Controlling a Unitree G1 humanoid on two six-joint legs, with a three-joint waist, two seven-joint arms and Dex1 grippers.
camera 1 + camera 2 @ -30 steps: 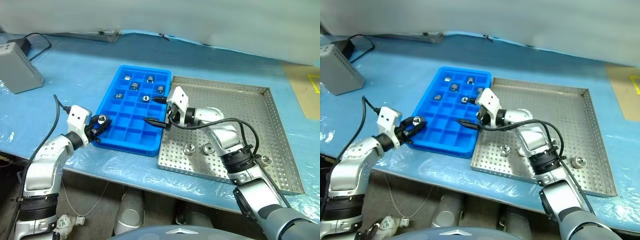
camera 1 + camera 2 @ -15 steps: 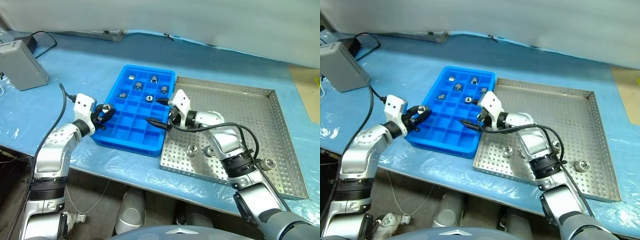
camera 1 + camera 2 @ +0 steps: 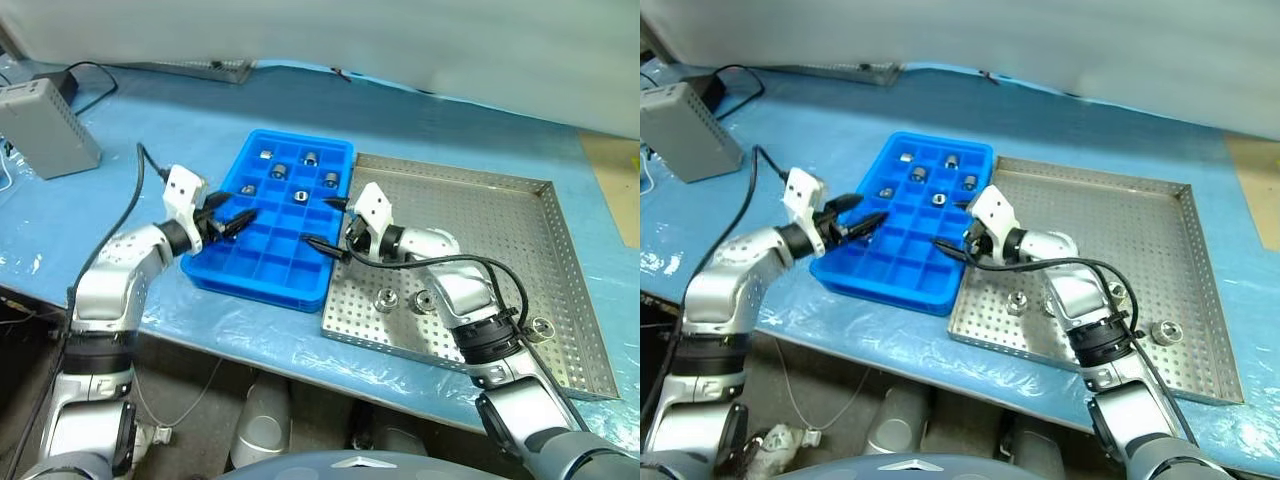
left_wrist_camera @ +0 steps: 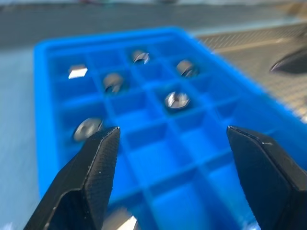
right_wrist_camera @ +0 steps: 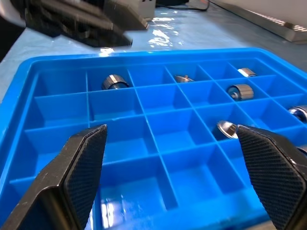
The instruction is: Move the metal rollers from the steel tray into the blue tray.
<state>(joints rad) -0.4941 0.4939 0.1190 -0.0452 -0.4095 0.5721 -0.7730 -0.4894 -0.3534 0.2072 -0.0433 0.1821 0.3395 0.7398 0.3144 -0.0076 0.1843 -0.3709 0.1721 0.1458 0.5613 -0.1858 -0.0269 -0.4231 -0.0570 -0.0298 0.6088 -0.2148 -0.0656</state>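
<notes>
Rollers [image 3: 384,299] left in the steel tray [image 3: 520,215] — both my jaws open, empty; right gripper [image 3: 330,226] should swing back from the blue tray [image 3: 262,262], descend squarely.

The blue tray [image 3: 272,222] has its nearest row of compartments bare and reachable from above; metal rollers [image 3: 279,171] fill several far cells. The left end effector [image 3: 228,215], fingers spread, hangs over the tray's left edge, and the right end effector [image 3: 331,222], fingers wide apart, reaches in over the right edge, so the 2 crowd the middle rows from both sides. The steel tray [image 3: 520,230] lies mostly bare on its far and right parts; 3 rollers sit near its front rim. A grey box [image 3: 45,127] and cable [image 3: 75,75] occupy the table's [image 3: 170,110] far-left corner.
</notes>
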